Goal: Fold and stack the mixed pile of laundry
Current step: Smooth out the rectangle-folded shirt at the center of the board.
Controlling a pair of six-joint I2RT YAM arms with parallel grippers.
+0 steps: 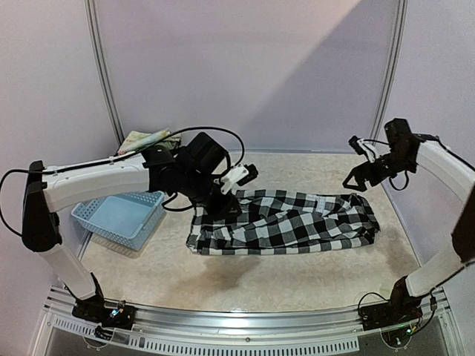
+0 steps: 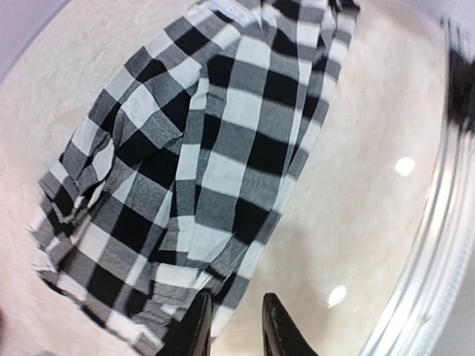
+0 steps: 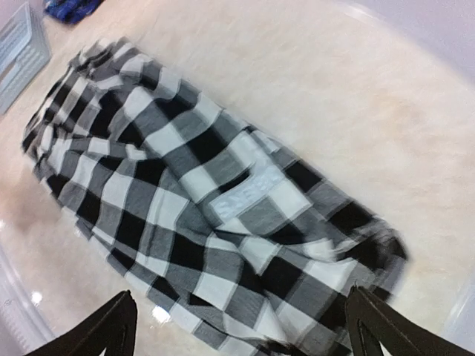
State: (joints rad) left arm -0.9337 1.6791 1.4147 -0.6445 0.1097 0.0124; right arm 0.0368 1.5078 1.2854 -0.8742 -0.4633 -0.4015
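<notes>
The black-and-white checked shirt (image 1: pixel 286 222) lies spread lengthwise on the table, partly folded and rumpled. My left gripper (image 1: pixel 223 206) is high over its left end. In the left wrist view the left gripper (image 2: pixel 236 328) has its fingers a narrow gap apart, with the shirt (image 2: pixel 215 148) edge lying at the left finger and bare table showing between them. My right gripper (image 1: pixel 358 176) hovers wide open above the shirt's right end, with the shirt (image 3: pixel 215 193) below the right gripper (image 3: pixel 241 326). A pale floral cloth (image 1: pixel 147 139) lies at the back left. A dark blue piece (image 3: pixel 70 7) shows far off.
A light blue perforated basket (image 1: pixel 122 215) stands left of the shirt under my left arm; it also shows in the right wrist view (image 3: pixel 22 52). A metal rail (image 1: pixel 237 317) runs along the table's near edge. White walls enclose the back and sides.
</notes>
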